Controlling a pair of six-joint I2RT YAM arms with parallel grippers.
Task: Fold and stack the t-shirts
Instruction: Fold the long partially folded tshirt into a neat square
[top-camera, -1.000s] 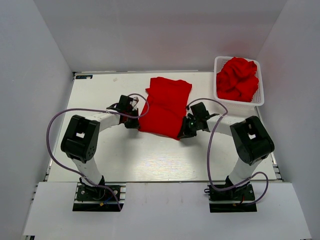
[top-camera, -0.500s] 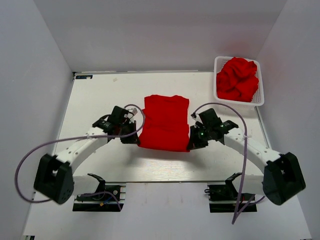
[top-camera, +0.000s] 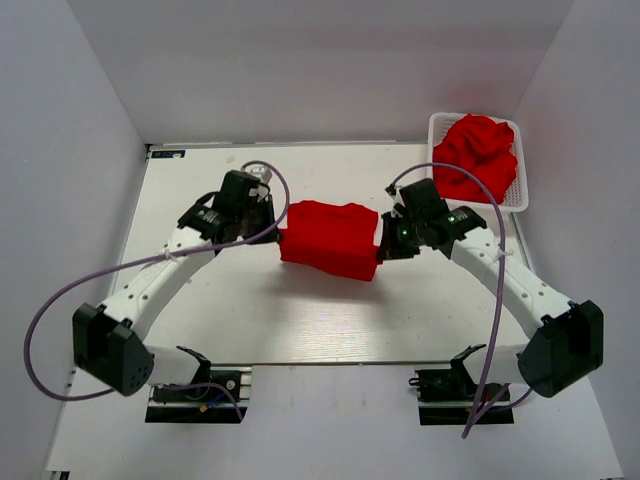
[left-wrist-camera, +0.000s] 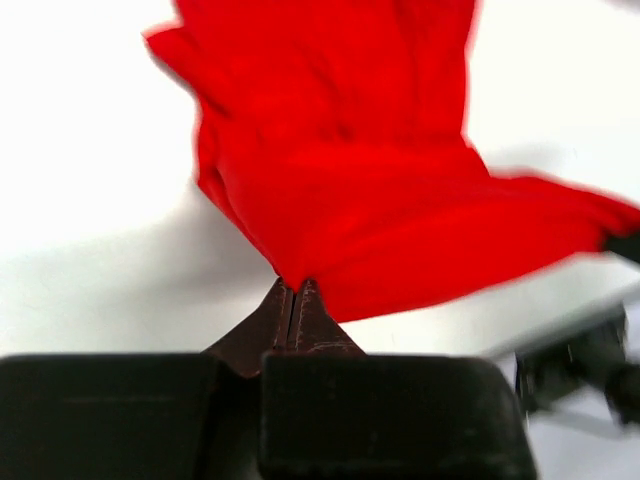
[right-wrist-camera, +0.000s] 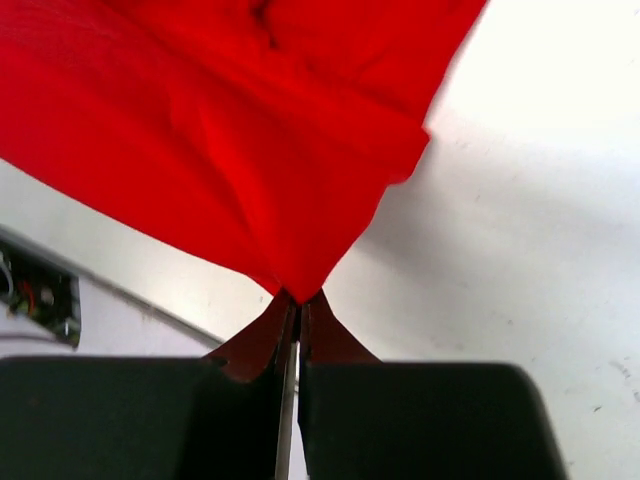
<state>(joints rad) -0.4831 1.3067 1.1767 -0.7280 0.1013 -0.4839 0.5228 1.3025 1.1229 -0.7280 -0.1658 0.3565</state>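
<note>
Red cloth is squeezed right at my finger tips. My left gripper (left-wrist-camera: 296, 292) is pressed tight on one edge of the t-shirt (left-wrist-camera: 380, 200), low in the middle of the left wrist view. My right gripper (right-wrist-camera: 297, 300) pinches the other edge the same way, low in the middle of the right wrist view. No gap shows between either pair of jaws, only cloth.

From above, the t-shirt hangs between my two hands in the middle of the frame. It is already doubled over, and it looks lifted a bit off the white table (top-camera: 300, 320). I think I am in the middle of a fold.

To do it well, I should move both hands together at the same speed, so the cloth does not twist or sag. I should lay the loose low edge down first, then bring the held edge over it and line up the sides. I should let go only when the cloth rests flat on the table.

Far off, in the upper right of the frame, more t-shirts (top-camera: 478, 158) sit crumpled in the white basket (top-camera: 437, 135), well apart from my hands
</note>
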